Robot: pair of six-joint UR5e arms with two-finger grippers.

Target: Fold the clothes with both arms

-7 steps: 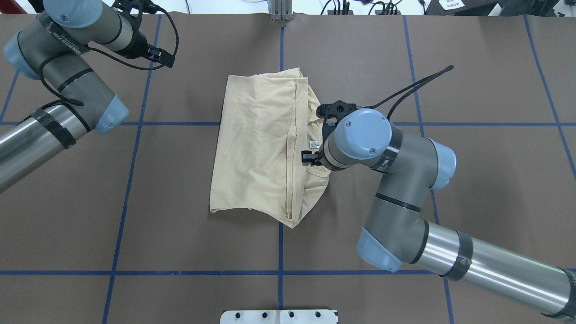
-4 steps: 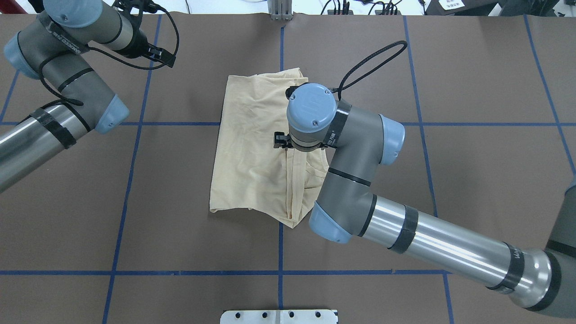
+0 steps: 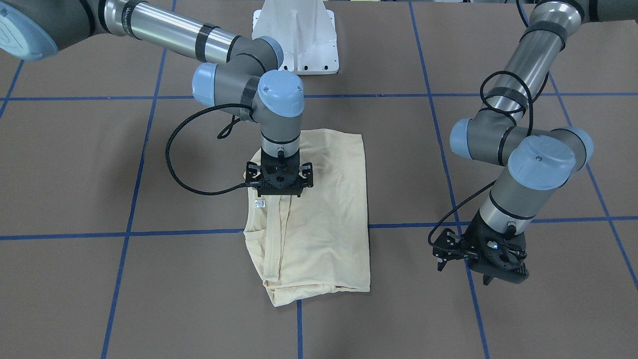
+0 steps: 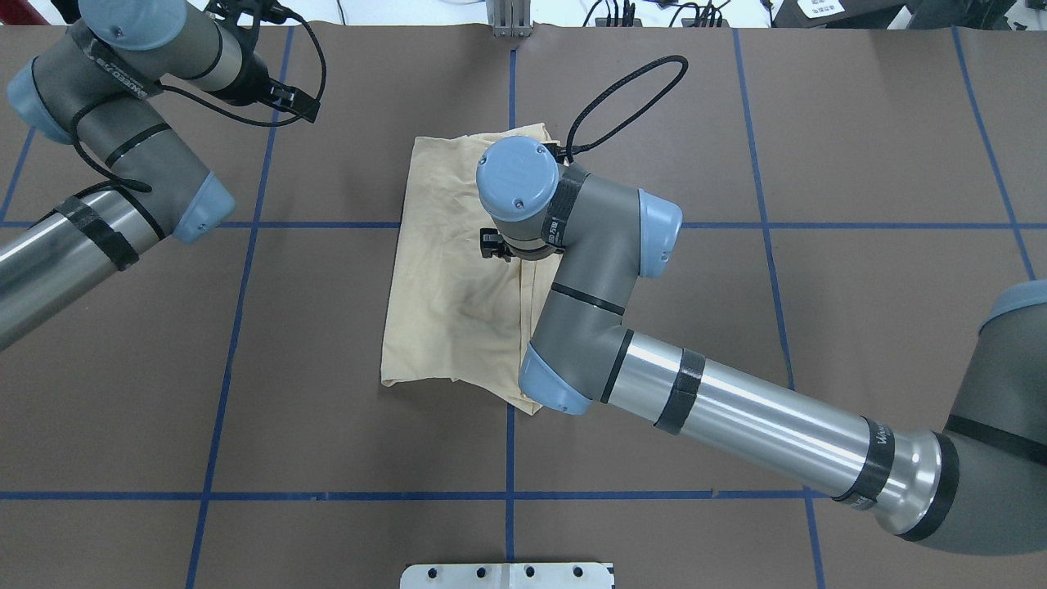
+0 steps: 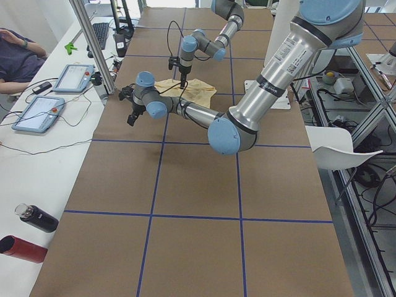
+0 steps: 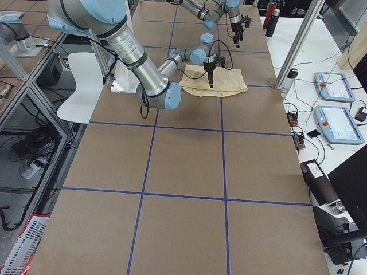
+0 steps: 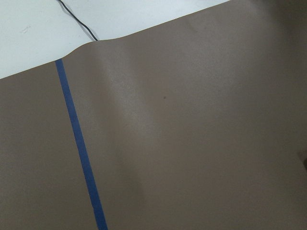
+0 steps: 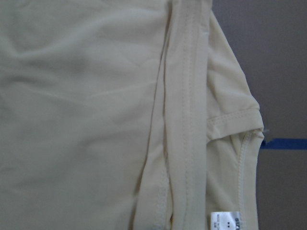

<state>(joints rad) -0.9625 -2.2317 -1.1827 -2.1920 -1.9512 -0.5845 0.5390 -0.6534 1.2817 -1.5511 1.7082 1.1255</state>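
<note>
**Table (image 4: 859, 147), 1.** Brown covering marked with a grid of blue tape lines (image 4: 237, 327). Bare surface lies open on every side of the cloth.

**Arms, 2.**
- The right arm (image 4: 736, 425) reaches in from the near right. Its elbow is bent and its wrist stands upright over the garment.
- The left arm (image 4: 123, 164) is folded back at the far left corner, well apart from the cloth.

**T-shirt (image 3: 324, 224), 1.** Pale cream-yellow, folded to a rough oblong and lying flat at the table's centre, across the middle tape line. One long edge is straight. The other is rumpled, with doubled seams.

**Grippers, 2.**
- The right gripper (image 3: 278, 187) points straight down, just above or on the seamed fold. Its fingers are hidden, so I cannot tell its width or whether it grips the cloth.
- The left gripper (image 3: 468, 257) hangs over bare table with its finger tips spread and holds nothing.

**Neck label (image 3: 258, 203), 1.** Small and white, on the rumpled edge, just beside the right gripper.
</note>
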